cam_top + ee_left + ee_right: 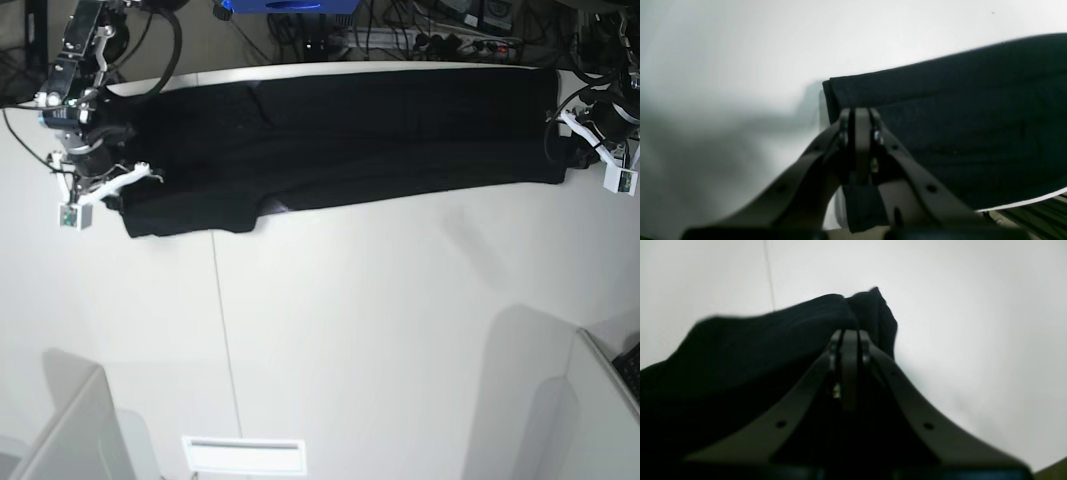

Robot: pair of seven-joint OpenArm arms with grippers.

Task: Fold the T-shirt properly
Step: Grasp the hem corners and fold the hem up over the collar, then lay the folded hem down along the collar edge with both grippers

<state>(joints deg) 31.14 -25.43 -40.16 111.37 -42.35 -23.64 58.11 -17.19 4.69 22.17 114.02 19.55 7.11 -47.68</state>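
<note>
Stretching the T-shirt (340, 140) flat along the far edge of the white table (380, 330), one gripper pinching each end.

Left gripper (862, 111) and right gripper (850, 333) both closed on cloth; next, judged: carry the held edge over evenly, keeping tension.

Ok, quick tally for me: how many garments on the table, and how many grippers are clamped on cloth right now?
Garments: 1, the black T-shirt, stretched along the table's far edge.
Grippers shut on it: 2, the left gripper and the right gripper, one at each end.
Total: 3.
</note>
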